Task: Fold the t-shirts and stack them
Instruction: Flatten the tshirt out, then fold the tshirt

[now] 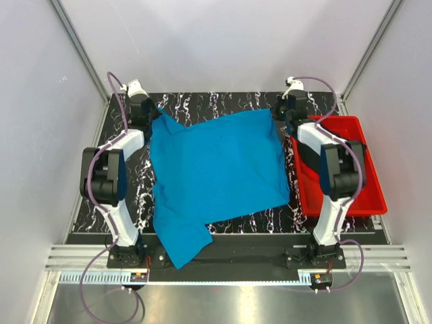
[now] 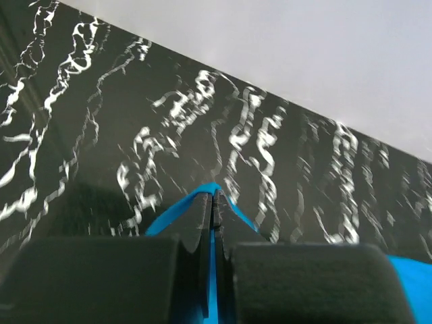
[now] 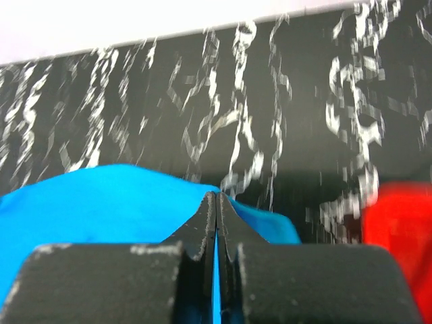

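Note:
The sky-blue t-shirt (image 1: 216,169) lies spread over the black marbled table (image 1: 229,101), one part (image 1: 185,246) reaching past the near edge. My left gripper (image 1: 153,115) is at the shirt's far left corner. In the left wrist view it (image 2: 214,197) is shut on a fold of the blue cloth (image 2: 165,217), which shows between the jaws. At the far right corner, my right gripper (image 1: 279,115) is also shut on the blue cloth (image 3: 101,196), pinched at the fingertips (image 3: 216,197).
A red plastic tray (image 1: 361,202) stands along the table's right side, partly under the right arm; its edge shows red in the right wrist view (image 3: 398,223). White walls enclose the table at the back and sides.

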